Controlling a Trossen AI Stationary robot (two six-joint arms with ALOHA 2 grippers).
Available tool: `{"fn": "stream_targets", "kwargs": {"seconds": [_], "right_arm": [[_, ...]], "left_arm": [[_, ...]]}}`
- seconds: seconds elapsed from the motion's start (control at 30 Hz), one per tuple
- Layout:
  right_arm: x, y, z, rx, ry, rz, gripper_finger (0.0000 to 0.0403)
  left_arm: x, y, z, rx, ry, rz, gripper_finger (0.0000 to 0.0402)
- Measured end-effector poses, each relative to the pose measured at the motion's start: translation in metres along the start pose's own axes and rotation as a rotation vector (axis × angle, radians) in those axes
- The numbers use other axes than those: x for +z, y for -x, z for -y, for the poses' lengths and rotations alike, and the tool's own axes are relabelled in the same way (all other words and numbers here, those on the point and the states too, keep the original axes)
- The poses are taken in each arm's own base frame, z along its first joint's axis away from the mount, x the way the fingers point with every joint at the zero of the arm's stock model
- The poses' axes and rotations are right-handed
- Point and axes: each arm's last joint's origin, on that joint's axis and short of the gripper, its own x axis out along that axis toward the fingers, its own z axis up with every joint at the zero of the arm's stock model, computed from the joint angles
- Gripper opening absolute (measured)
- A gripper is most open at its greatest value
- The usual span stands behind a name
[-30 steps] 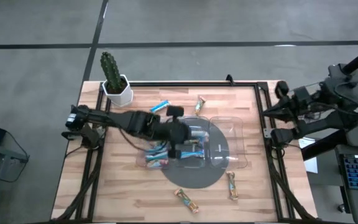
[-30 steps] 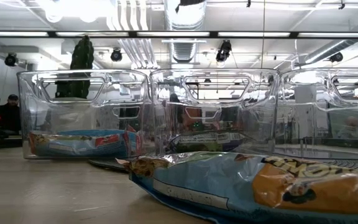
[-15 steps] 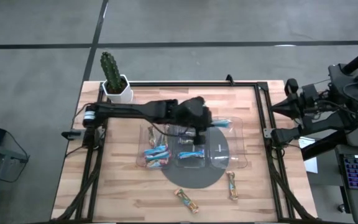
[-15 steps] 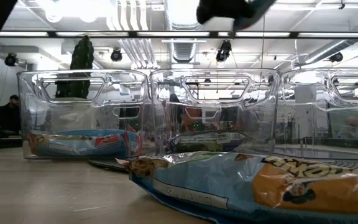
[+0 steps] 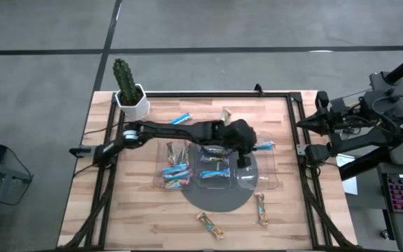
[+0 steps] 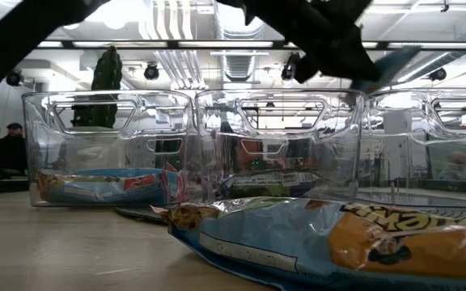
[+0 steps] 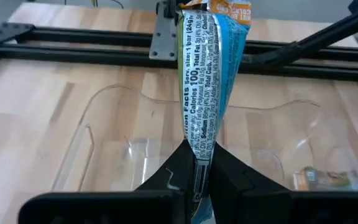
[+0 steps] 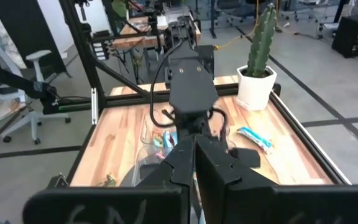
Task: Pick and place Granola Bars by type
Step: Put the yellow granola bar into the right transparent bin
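Observation:
My left gripper (image 7: 199,155) is shut on a blue wrapped granola bar (image 7: 202,81). It hangs over the right compartment of the clear tray (image 5: 271,168), as the high view shows, with the bar (image 5: 264,145) pointing toward the table's right edge. In the low view the bar (image 6: 387,63) shows above the tray's wall (image 6: 192,145). Several bars lie in the left compartment (image 5: 175,171) and the middle one (image 5: 215,168). My right gripper (image 8: 194,146) is shut and empty, held high over the table's right edge. My left gripper pinches one end of the blue bar (image 7: 197,163) between its two fingers, with the wrapper's flat faces against them. The fingers come from the table's left, slanting down, and lie along the bar. The bar sticks out past the fingertips, clear of the tray.
Loose bars lie on the wood: a blue one (image 5: 180,119) and a brownish one (image 5: 224,115) at the far side, two more (image 5: 261,208) (image 5: 210,225) near the front. A potted cactus (image 5: 126,87) stands at the far left corner. A dark round mat (image 5: 219,199) lies under the tray.
My left gripper has carried the blue bar toward the table's right edge and down, from over the left and middle compartments to over the right one. It has stayed shut on the bar. In the low view the arm and bar have come down into sight.

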Motion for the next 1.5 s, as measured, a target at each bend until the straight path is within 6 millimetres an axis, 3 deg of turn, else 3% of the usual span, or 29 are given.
{"fn": "stream_targets", "kwargs": {"seconds": [0.33, 0.47, 0.63, 0.9, 1.1, 1.33, 1.5], "right_arm": [[-0.001, -0.002, 0.0, -0.004, -0.005, -0.007, 0.0009], [-0.001, -0.002, 0.0, -0.005, -0.008, -0.004, 0.0009], [0.0, -0.003, 0.0, -0.011, -0.007, -0.003, 0.0009], [0.0, -0.005, 0.0, -0.019, -0.007, -0.005, 0.0009], [0.0, -0.005, 0.0, -0.021, -0.004, -0.004, 0.0009], [0.0, -0.006, 0.0, -0.021, -0.003, -0.005, 0.0008], [0.001, -0.008, 0.0, -0.021, 0.005, -0.011, 0.0008]], "left_arm": [[-0.014, -0.036, -0.023, 0.01, 0.098, -0.12, 0.0016], [-0.022, -0.038, -0.03, 0.022, 0.112, -0.159, 0.003], [-0.025, -0.037, -0.032, 0.018, 0.111, -0.184, 0.0076], [-0.008, -0.026, -0.031, 0.012, 0.109, -0.129, 0.0105], [0.021, 0.012, -0.023, -0.079, 0.096, -0.053, 0.0106], [0.066, 0.105, 0.013, -0.172, -0.04, 0.07, 0.0075], [0.075, 0.158, 0.049, -0.259, -0.1, 0.082, 0.0038]]}}
